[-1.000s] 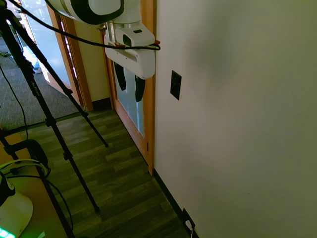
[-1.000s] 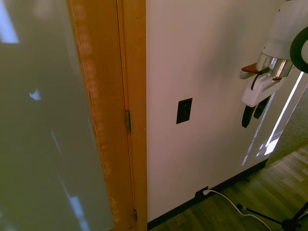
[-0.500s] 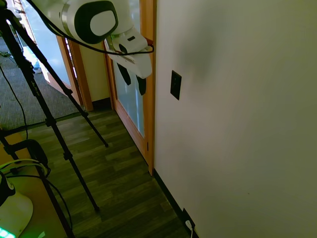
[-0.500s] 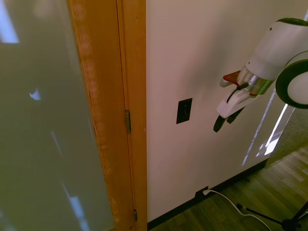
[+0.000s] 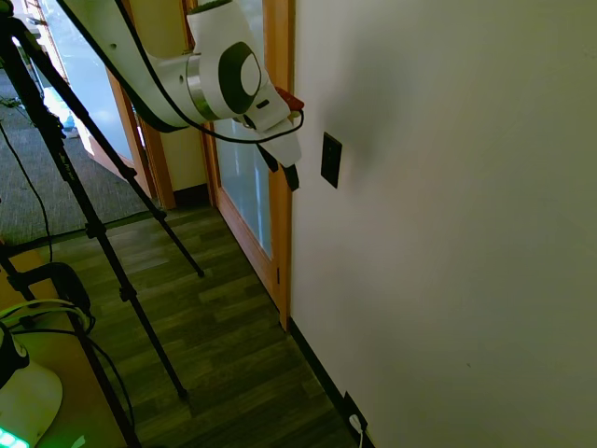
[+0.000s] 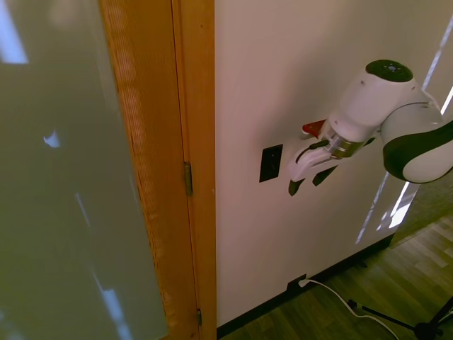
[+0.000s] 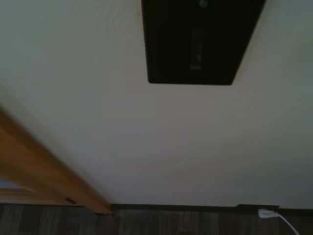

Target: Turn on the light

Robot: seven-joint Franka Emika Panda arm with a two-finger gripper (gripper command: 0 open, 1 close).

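No lamp shows in any view. The light's switch (image 5: 330,160) is a small dark upright plate on the cream wall, just past the wooden door frame. It shows again as the switch (image 6: 271,163), and it fills the upper part of the wrist view as the switch (image 7: 200,41). My gripper (image 5: 284,171) is tilted toward the wall and hangs slightly below the plate, a short way off. In the second exterior view the gripper (image 6: 309,182) is open, its two dark fingers spread with nothing between them. It touches neither the plate nor the wall.
A wooden door frame (image 6: 180,142) with a frosted glass door (image 6: 64,177) borders the wall close to the switch. Low on the wall, at the dark baseboard, sits another dark plate with a white plug (image 6: 297,285), also the plug (image 7: 266,213). Below lies dark wood flooring (image 5: 224,345).
The arm has swung in toward the wall. My gripper went from hanging straight down, well away from the switch, to tilted at the wall close beside and just below it.
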